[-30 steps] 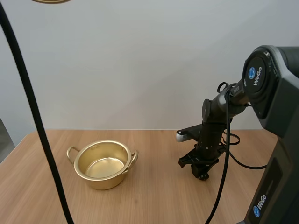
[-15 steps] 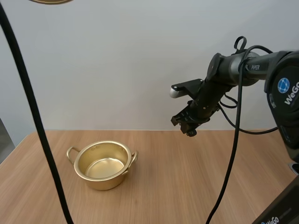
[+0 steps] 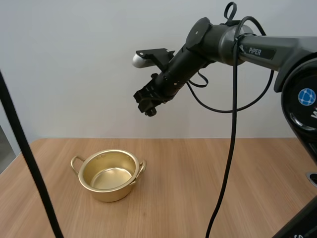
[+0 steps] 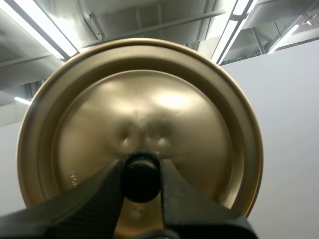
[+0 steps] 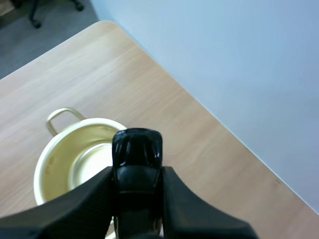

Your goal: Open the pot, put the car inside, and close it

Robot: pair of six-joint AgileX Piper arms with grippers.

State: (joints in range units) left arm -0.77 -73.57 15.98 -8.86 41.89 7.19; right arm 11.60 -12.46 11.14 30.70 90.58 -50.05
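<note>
"PiPER" written on the right arm (image 3: 260, 51); round blue badge (image 3: 306, 96) nearby, cut off by the edge. Clamped tight on a black car (image 5: 137, 149), the right pincer (image 3: 148, 106), high up. Well below it, the open pot (image 3: 111, 191) on the table (image 3: 208, 188), bare wood all round. Pinching the knob (image 4: 141, 183) of the lid (image 4: 149, 109), the left pincer (image 4: 140, 169).

Looks like a lab: wooden table (image 3: 267, 183), plain white wall (image 3: 74, 64) behind.

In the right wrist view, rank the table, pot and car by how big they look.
1. table
2. pot
3. car, smallest, though being nearest the camera enlarges it
</note>
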